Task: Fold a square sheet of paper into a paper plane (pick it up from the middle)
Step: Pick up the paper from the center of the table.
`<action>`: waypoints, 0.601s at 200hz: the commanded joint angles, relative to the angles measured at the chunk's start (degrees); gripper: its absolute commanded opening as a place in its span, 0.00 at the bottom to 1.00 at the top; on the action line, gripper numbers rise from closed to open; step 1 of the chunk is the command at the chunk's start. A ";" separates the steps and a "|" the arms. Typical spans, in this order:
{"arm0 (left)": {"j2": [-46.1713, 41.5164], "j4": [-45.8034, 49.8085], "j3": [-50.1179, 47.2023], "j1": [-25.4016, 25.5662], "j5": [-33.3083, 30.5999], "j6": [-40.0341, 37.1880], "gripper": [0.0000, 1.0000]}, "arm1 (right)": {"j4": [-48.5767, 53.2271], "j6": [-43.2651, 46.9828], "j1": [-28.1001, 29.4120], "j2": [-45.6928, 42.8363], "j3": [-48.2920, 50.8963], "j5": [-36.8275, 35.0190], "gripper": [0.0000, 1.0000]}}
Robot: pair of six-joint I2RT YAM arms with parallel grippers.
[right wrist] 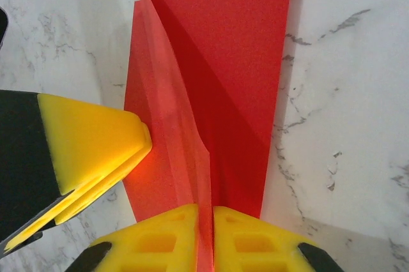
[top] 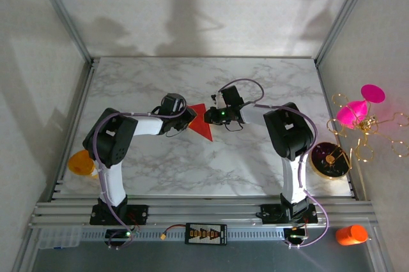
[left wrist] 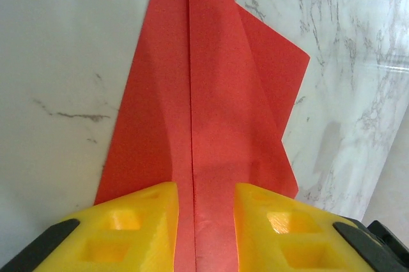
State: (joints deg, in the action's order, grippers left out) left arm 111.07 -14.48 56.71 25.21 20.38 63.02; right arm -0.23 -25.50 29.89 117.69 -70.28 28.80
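The square sheet of paper [top: 201,126] is bright red and folded into a pointed paper plane shape with a raised centre ridge, lying mid-table. My right gripper [top: 210,117] comes in from the right, and its yellow fingers [right wrist: 172,240] are shut on the ridge [right wrist: 192,157] at the near end. My left gripper [top: 185,120] is at the paper's left side. In the left wrist view its jaws [left wrist: 206,221] stand apart, straddling the centre crease of the paper [left wrist: 211,93]. One left finger [right wrist: 96,138] touches the left wing in the right wrist view.
A magenta cone ornament with gold wire [top: 361,109] and a dark round dish [top: 330,159] sit off the table's right edge. An orange bottle [top: 351,234] lies near the front right rail. An orange object [top: 81,162] sits at the left edge.
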 commanded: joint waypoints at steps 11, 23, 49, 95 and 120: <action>0.72 3.23 1.12 0.38 0.00 -1.05 0.29 | -0.17 0.93 0.17 1.62 -1.58 1.06 0.11; -0.37 3.40 1.30 -0.11 0.28 -1.60 0.30 | -0.74 0.93 0.15 0.87 -1.36 0.86 0.09; -4.85 3.45 0.66 -1.76 0.44 -3.44 0.34 | -3.91 0.46 -0.46 -2.82 0.58 0.62 0.07; -11.23 -2.50 -2.96 -3.82 6.29 -4.78 0.45 | -9.82 -3.75 -2.42 -8.05 3.46 6.92 0.07; -11.64 -11.63 -5.37 -3.43 12.00 -1.84 0.50 | -12.25 -6.65 -2.98 -9.63 4.14 11.15 0.07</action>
State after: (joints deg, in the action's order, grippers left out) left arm 100.40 -17.37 54.00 21.39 25.39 59.66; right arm -8.23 -28.42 27.46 110.67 -67.31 34.33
